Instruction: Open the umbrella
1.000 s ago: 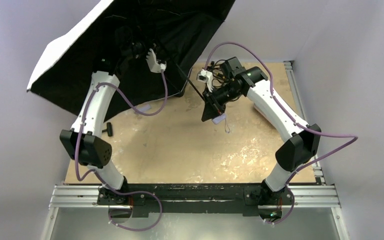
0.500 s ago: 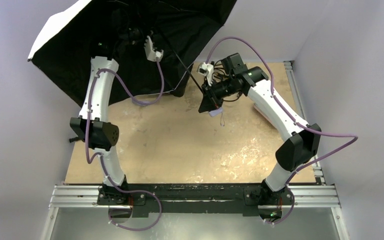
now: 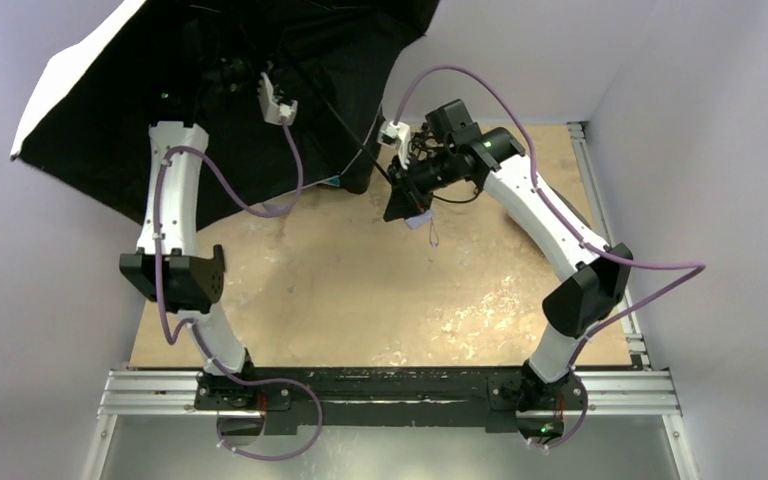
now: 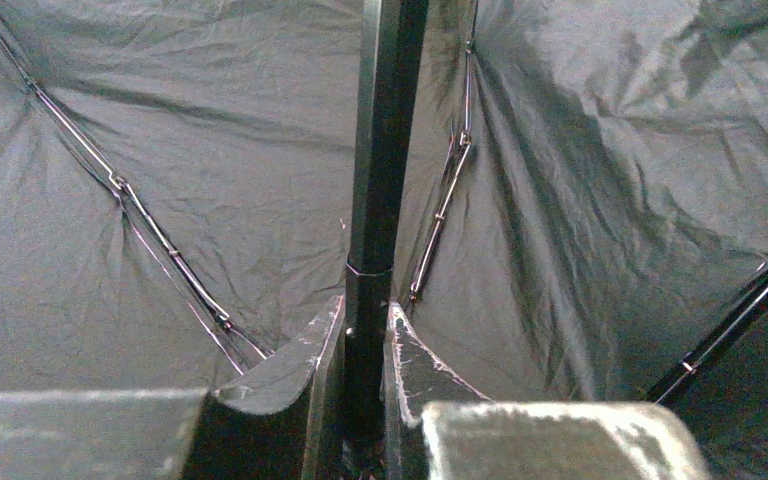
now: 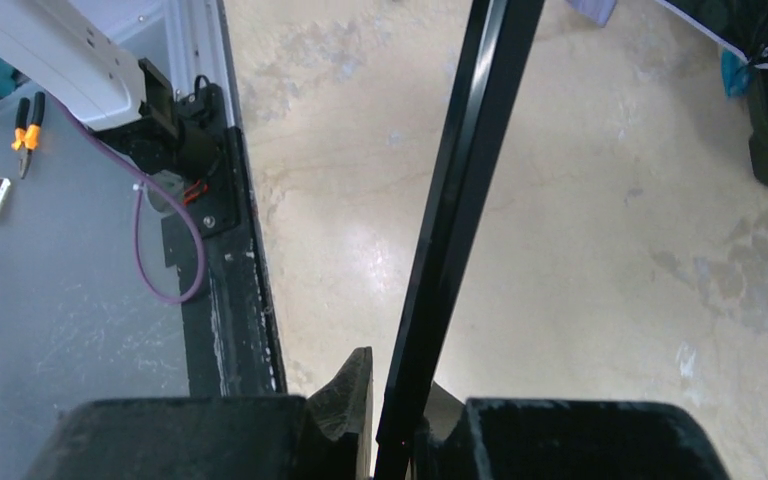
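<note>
The umbrella (image 3: 210, 90) stands wide open, tilted above the table's (image 3: 360, 300) far left corner, with the left claw (image 4: 365, 310) pinching its thin black shaft (image 4: 385, 150) under the dark lining and the right claw (image 5: 397, 375) clamped on it near the pale handle (image 3: 416, 221).

— Where do we find the umbrella (image 3: 110, 120)?
— We see it spread open far left, black lining towards us, its pale handle (image 3: 417, 221) by the right gripper (image 3: 402, 208) above the table (image 3: 360, 300)
</note>
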Tool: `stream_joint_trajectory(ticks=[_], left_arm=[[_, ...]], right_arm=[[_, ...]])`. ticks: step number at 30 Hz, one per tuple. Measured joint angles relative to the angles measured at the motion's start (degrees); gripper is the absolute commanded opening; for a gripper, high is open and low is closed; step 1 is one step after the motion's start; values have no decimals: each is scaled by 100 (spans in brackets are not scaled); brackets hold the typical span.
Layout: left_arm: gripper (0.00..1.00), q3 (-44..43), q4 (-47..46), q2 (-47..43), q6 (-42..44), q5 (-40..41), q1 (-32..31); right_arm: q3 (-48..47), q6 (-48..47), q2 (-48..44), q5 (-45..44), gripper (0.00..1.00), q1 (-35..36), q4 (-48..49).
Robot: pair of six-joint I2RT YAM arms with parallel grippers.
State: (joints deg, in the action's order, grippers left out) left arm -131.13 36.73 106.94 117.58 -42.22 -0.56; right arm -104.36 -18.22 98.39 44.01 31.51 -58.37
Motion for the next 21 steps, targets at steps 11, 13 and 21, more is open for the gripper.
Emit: stream_joint_trajectory(ticks=[11, 13, 21], left_arm=[[21, 1904, -1659, -1268, -2, 726, 533], [21, 2015, -1703, -1318, -2, 804, 531], [21, 426, -831, -415, 0, 728, 433]], right_arm=[[-1987, -72, 1204, 354, 0, 387, -811], [-1950, -24, 1165, 369, 0, 409, -835], [-1294, 140, 767, 323, 0, 321, -168]])
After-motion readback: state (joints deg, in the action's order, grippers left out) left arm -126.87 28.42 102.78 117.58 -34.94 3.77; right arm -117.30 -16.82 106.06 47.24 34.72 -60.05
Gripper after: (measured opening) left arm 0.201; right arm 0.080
